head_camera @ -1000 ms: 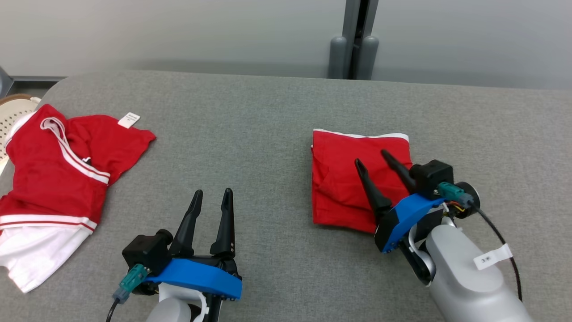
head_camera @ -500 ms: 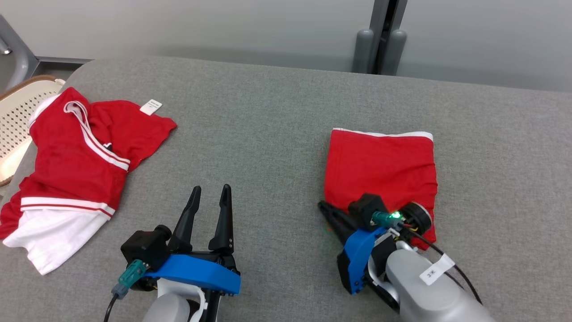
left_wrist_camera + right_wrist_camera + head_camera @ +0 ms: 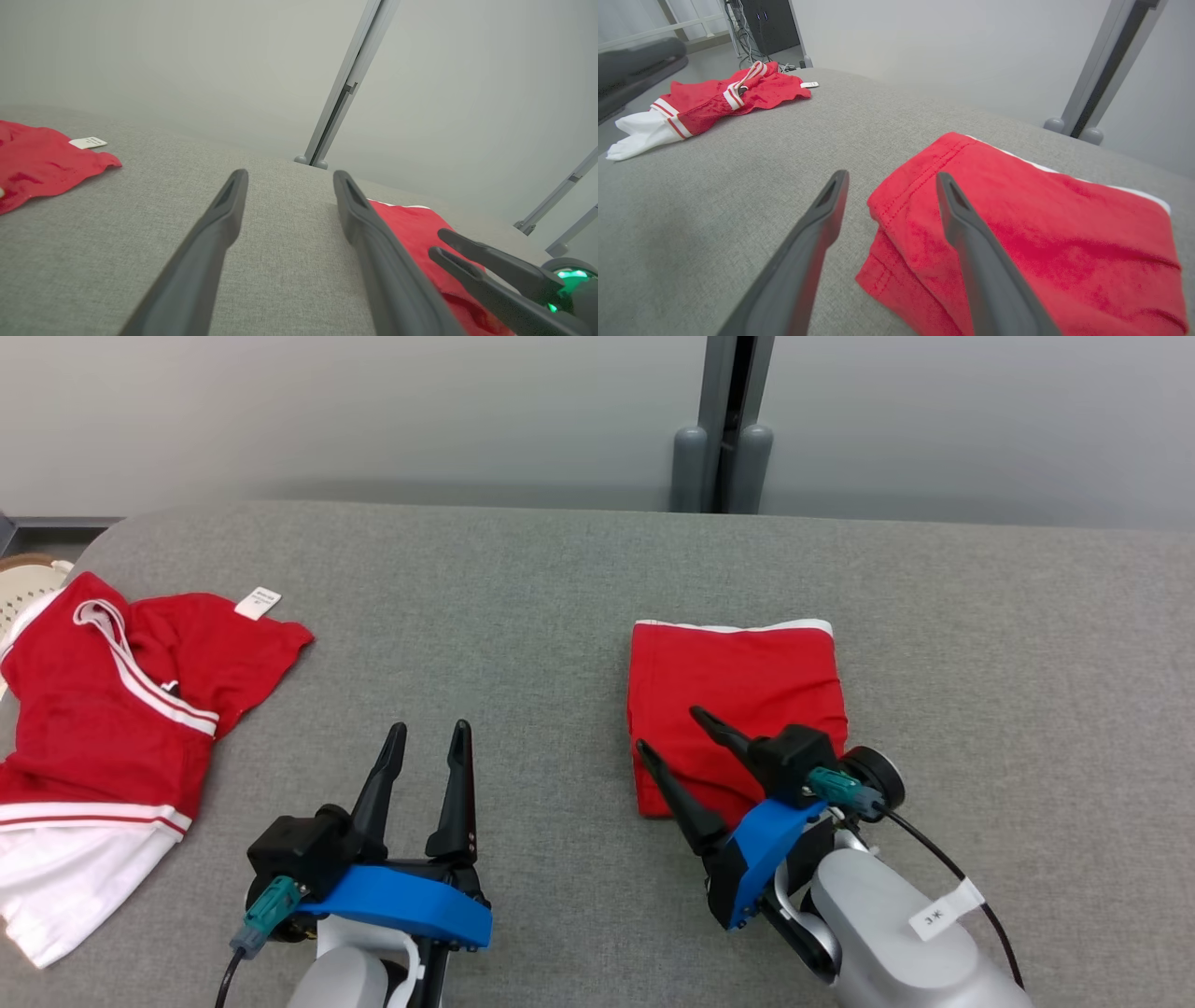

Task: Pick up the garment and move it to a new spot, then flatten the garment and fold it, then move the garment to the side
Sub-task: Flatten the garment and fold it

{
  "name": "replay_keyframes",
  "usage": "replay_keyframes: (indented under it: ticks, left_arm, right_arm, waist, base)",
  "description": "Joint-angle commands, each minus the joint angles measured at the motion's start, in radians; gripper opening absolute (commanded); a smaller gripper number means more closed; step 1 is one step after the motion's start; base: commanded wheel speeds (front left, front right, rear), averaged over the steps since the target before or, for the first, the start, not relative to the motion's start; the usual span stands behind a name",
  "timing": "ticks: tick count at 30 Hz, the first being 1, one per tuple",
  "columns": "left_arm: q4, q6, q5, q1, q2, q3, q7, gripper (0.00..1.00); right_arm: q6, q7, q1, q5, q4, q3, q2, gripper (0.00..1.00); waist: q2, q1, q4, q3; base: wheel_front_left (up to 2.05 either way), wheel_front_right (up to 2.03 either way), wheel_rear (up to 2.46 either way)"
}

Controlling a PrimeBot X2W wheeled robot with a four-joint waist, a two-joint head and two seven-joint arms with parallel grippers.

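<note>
Grey fabric-covered table point(image 3: 560, 579) is carrying the red garment point(image 3: 747, 677), lying folded right of centre; folding appears done, the sideways move is remaining. Right gripper point(image 3: 667, 728) is hovering spread and empty over its near corner; left gripper point(image 3: 429, 726) is waiting open-jawed.

At the head view's left edge, the crumpled red-and-white jersey pile point(image 3: 93, 709) runs out of frame, and the pale perforated basket point(image 3: 23, 583) behind it is mostly cut off. Print on the small white fabric label point(image 3: 258, 603) is too small to read, and so are the marks on the white paper tag point(image 3: 943, 913) at lower right. The right gripper point(image 3: 667, 728) hides the near right corner of the folded red cloth garment point(image 3: 738, 681). In the right wrist view's upper left, a dark shape point(image 3: 635, 60) is blurred beyond telling.
</note>
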Motion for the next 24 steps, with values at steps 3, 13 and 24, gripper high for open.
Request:
replay_keyframes:
  ticks: [3, 13, 24]
  left_arm:
    - [0.016, -0.003, 0.028, -0.004, 0.004, 0.023, -0.005, 1.00]
    - [0.075, 0.003, 0.106, 0.058, 0.003, 0.057, -0.005, 1.00]
    - [0.042, 0.019, 0.149, 0.139, 0.000, 0.110, -0.005, 1.00]
  right_arm:
    - [0.000, -0.003, 0.077, -0.037, -0.070, -0.103, -0.003, 1.00]
    - [0.000, -0.003, 0.344, -0.132, -0.290, -0.467, -0.002, 1.00]
    - [0.000, -0.003, 0.486, -0.146, -0.393, -0.587, -0.002, 1.00]
  waist:
    - [0.0000, 0.0000, -0.026, -0.029]
    - [0.0000, 0.0000, -0.050, -0.092]
    - [0.0000, 0.0000, -0.063, -0.090]
  base:
    - [0.00, 0.00, 0.00]
    - [0.00, 0.00, 0.00]
    - [0.00, 0.00, 0.00]
